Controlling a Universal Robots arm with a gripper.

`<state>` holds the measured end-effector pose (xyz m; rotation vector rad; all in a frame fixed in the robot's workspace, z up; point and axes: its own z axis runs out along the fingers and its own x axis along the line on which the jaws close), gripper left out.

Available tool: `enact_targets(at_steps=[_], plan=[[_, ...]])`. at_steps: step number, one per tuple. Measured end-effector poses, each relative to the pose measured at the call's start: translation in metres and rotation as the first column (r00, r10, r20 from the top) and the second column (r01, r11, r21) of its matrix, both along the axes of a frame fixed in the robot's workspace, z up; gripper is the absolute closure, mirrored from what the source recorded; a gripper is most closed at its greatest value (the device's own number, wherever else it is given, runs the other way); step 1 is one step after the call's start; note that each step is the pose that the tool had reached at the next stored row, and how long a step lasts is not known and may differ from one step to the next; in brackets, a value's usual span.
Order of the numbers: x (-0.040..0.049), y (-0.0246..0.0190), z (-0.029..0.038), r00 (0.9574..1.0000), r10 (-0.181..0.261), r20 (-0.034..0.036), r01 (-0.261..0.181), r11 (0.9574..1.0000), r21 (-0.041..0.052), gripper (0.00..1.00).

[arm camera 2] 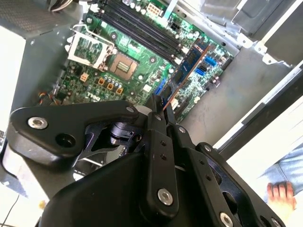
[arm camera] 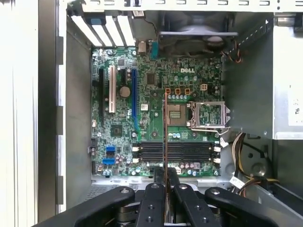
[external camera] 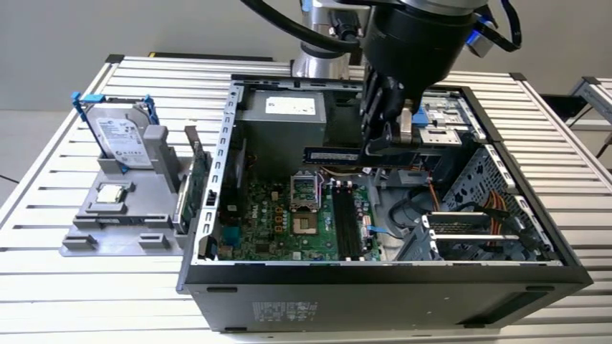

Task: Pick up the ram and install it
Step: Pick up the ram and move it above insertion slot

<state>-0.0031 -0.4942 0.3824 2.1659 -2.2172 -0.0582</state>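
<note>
- The gripper [external camera: 369,150] hangs inside the open computer case [external camera: 383,269], toward 12 o'clock from the case's middle in the exterior view.
- Its fingers are clamped around the middle of the ram [external camera: 333,153]. The stick lies level and on edge, and one end points toward 9 o'clock in the exterior view.
- The ram is held in the air above the motherboard [external camera: 287,218], touching nothing but the fingers.
- In the exterior view the black memory slots [external camera: 346,223] lie toward 6 o'clock from the ram, and the processor socket [external camera: 303,188] sits just beside them at their 10 o'clock.
- In the first wrist view the ram [arm camera: 165,132] appears edge-on as a thin line running out from the gripper [arm camera: 165,178] across the memory slots [arm camera: 175,151].
- In the second wrist view the ram [arm camera 2: 187,71] slants away from the gripper [arm camera 2: 159,105] over the green board.
- Outside the case, toward 9 o'clock in the exterior view, a hard drive [external camera: 125,140] stands upright in a grey fixture [external camera: 91,240] on the slatted table [external camera: 57,301]. A small square silver chip [external camera: 113,192] lies on the same fixture.
</note>
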Motion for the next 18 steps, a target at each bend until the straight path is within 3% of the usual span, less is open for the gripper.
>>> enact_targets(at_steps=[18], plan=[[0.027, 0.0011, 0.0, 0.9991, -0.042, 0.0, 0.042, 0.9991, -0.0001, 1.0]])
